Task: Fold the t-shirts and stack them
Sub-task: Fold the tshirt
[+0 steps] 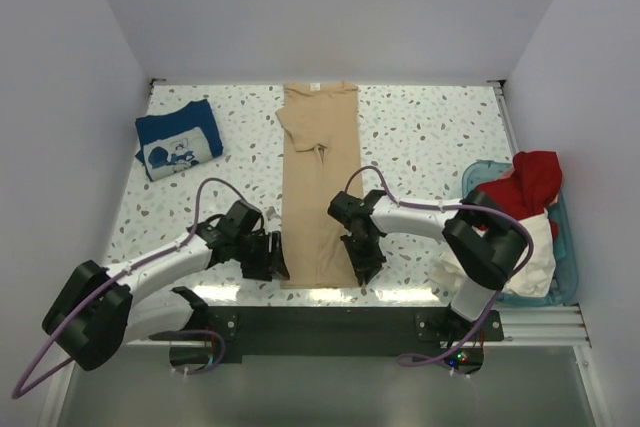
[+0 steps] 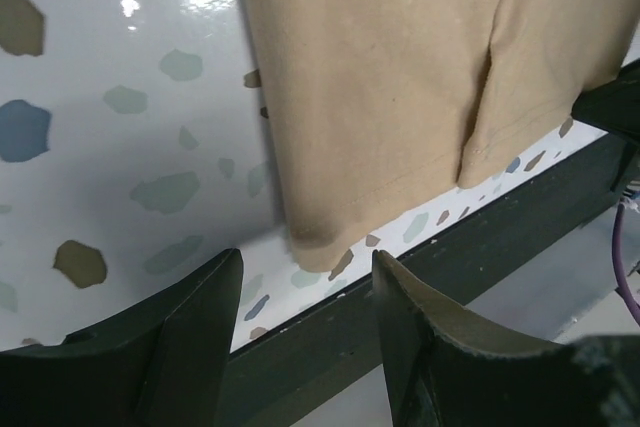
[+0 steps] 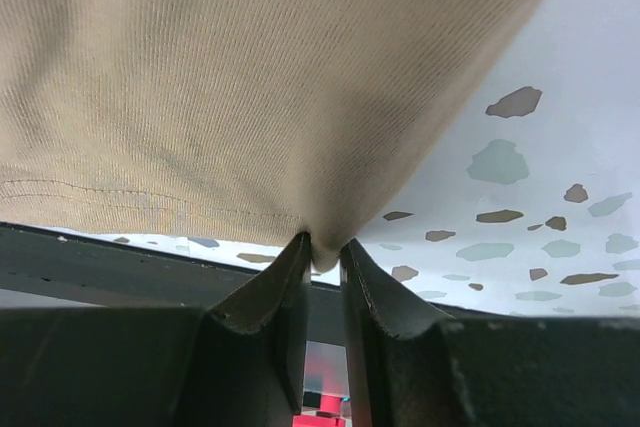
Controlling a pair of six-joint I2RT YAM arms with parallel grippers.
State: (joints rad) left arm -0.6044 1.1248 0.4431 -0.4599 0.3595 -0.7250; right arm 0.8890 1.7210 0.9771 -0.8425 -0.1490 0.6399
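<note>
- Tan-beige cloth t-shirt [image 1: 318, 177], a long strip, hem beside the black base rail [image 1: 330, 325]: light, limp.
- Right gripper [image 3: 322, 243] pinches its rail-side corner, jaws narrow.
- Left gripper [image 2: 305, 269] gapes empty by the other corner; grip there.

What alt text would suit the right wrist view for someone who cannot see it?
The right end effector pinches the hem of a tan t-shirt between two dark fingers, the cloth filling the upper frame. A speckled white table shows at right.
</note>
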